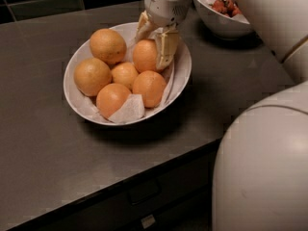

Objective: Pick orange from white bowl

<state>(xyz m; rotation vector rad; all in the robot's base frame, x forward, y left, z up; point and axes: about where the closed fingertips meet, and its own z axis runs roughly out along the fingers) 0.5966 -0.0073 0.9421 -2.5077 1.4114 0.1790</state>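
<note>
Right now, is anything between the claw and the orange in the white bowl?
Nothing visible is. The claw is right at the orange, at the far right of the white bowl. A paler fruit and another orange crowd it on the near side, but neither sits between it and the claw.

Pincer [153, 46] is low over the far side of the white bowl [68, 88]. Off-task items I log:

- A smaller deep bowl [219, 25] sits far right on the dark surface [43, 143], holding red berries [225, 6].
- Three paler fruits share the big dish: a far-left fruit [108, 45], a left fruit [92, 76], and a small fruit [124, 74] to the right of them.
- Crumpled paper [127, 110] pokes up at the near rim.
- A drawer front [144, 191] below the edge carries a pale tag [147, 221].
- Dark tiles [48, 4] run behind.
</note>
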